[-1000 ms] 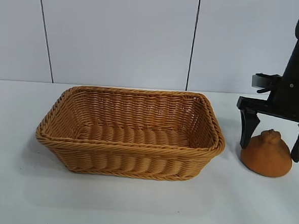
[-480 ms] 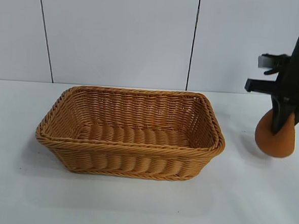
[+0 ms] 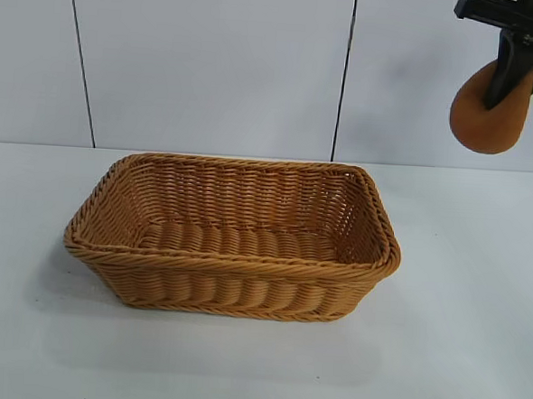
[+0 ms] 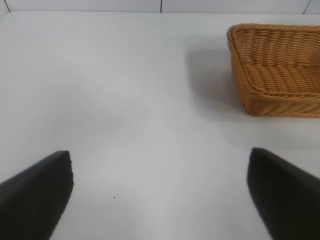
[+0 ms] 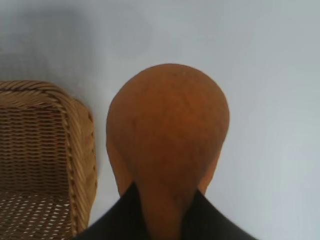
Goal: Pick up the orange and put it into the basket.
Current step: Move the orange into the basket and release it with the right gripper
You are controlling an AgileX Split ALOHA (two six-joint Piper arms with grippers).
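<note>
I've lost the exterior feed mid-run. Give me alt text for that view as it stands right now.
The right gripper, at the view's top right corner, is shut on the orange and holds it in the air, above and to the right of the basket. The wicker basket sits empty on the white table, in front of a pale panelled wall.

The basket stands on the table near the middle, its long sides running along the table's front and rear edges, with a wall behind the rear edge. The orange hangs in the air above the table's right part, to the right of the basket and higher than its rim, pinched in the right gripper that reaches down from above. The left gripper sits over the table's left part, well apart from the basket's left end, its fingers spread with only table between them.
</note>
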